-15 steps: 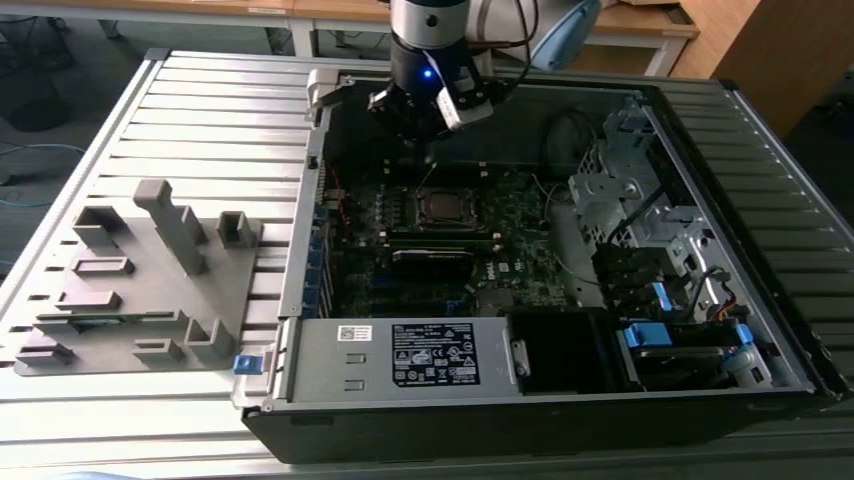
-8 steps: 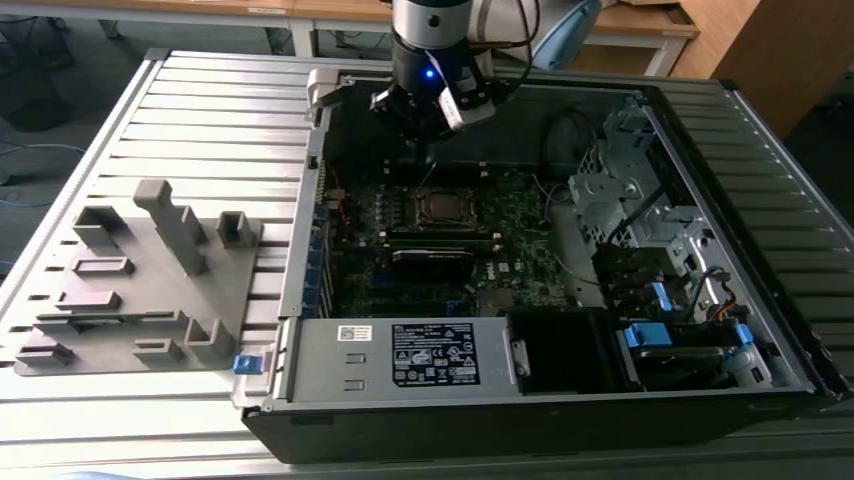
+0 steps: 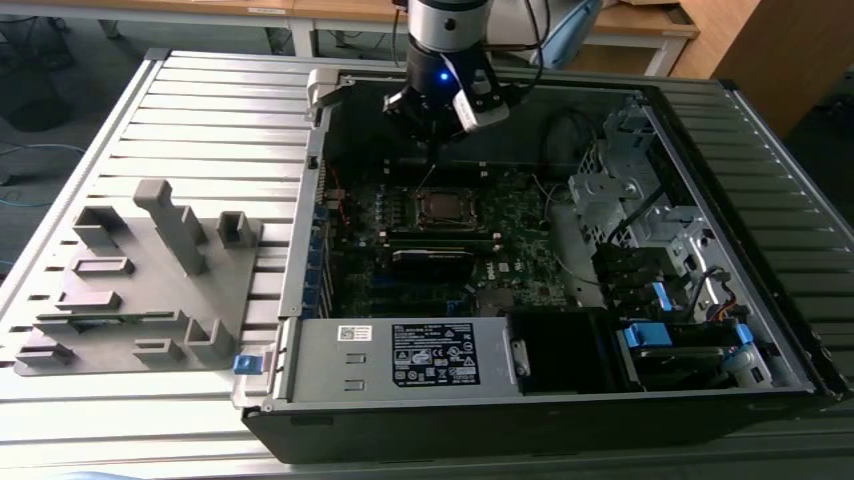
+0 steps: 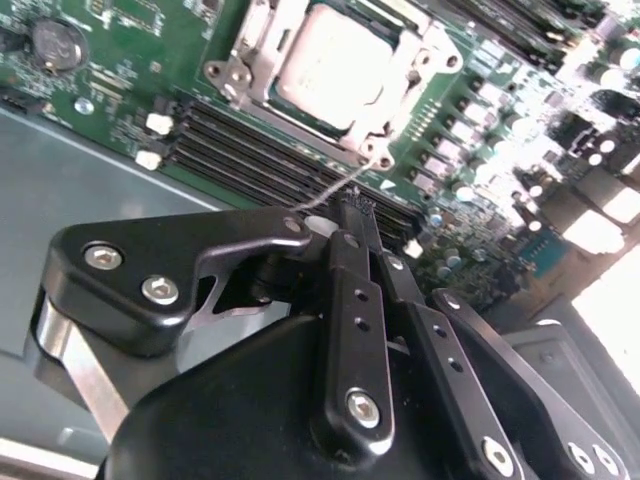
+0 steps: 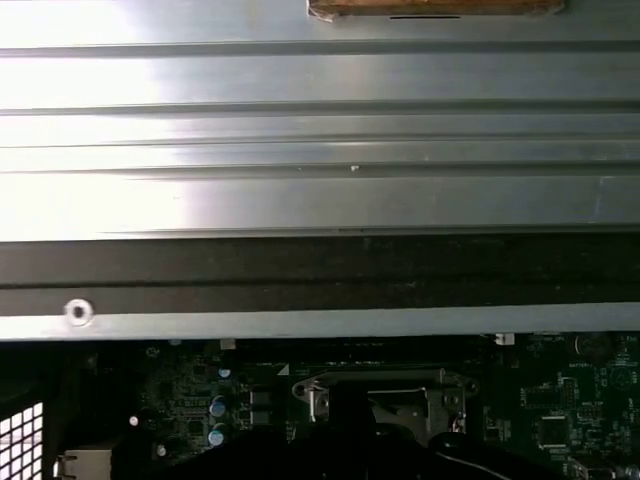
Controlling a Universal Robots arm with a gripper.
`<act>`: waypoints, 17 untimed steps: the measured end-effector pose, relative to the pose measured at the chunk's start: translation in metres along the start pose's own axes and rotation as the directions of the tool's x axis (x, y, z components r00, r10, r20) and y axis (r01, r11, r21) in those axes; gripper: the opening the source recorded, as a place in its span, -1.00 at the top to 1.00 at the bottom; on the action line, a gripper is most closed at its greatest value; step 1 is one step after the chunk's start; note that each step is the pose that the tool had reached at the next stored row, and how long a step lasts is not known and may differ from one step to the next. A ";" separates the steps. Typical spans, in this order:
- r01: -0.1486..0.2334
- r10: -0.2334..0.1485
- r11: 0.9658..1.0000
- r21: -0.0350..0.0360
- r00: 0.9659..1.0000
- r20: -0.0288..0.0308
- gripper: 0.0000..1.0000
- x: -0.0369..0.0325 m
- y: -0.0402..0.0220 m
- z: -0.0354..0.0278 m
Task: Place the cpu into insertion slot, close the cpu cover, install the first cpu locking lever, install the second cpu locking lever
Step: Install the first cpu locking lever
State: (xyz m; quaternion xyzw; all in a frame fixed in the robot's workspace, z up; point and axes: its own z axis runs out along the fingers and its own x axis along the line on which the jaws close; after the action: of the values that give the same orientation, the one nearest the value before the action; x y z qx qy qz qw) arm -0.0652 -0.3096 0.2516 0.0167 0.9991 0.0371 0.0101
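Note:
In the exterior view my gripper (image 3: 430,140) hangs inside the open computer case, a little above and behind the insertion slot (image 3: 445,207). In the second wrist view the cpu (image 4: 325,65) lies in the slot with its dull silver face showing through the window of the cpu cover (image 4: 405,90), which lies flat over it. A thin wire locking lever (image 4: 345,185) stands up from the socket's corner and runs to just beside my fingertips. My gripper (image 4: 355,203) is shut, its fingers pressed together. The socket rim (image 5: 380,392) also shows in the first wrist view.
Long black memory slots (image 4: 250,150) run beside the socket. A black card (image 3: 434,258) lies in front of it, and a labelled power supply box (image 3: 400,352) nearer still. A drive cage (image 3: 627,190) fills the exterior view's right. A grey fixture plate (image 3: 147,280) sits left of the case.

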 end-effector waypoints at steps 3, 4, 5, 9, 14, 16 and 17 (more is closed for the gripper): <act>-0.001 0.001 1.000 0.000 1.000 0.000 0.79 -0.0037 0.0001 0.0006; -0.001 0.001 1.000 0.000 1.000 0.000 0.79 -0.0049 0.0001 0.0009; -0.001 0.001 1.000 0.000 1.000 0.000 0.79 -0.0060 0.0001 0.0011; -0.003 0.003 1.000 0.000 1.000 0.000 0.79 -0.0090 0.0001 0.0029; -0.003 0.003 1.000 0.000 1.000 0.000 0.79 -0.0104 0.0001 0.0037; -0.004 0.004 1.000 0.000 1.000 0.000 0.79 -0.0113 0.0001 0.0043; -0.005 0.005 1.000 0.000 1.000 0.000 0.79 -0.0118 0.0001 0.0046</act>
State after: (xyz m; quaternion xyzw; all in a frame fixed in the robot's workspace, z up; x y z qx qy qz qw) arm -0.0533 -0.3096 0.2473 0.0191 0.9991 0.0371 0.0102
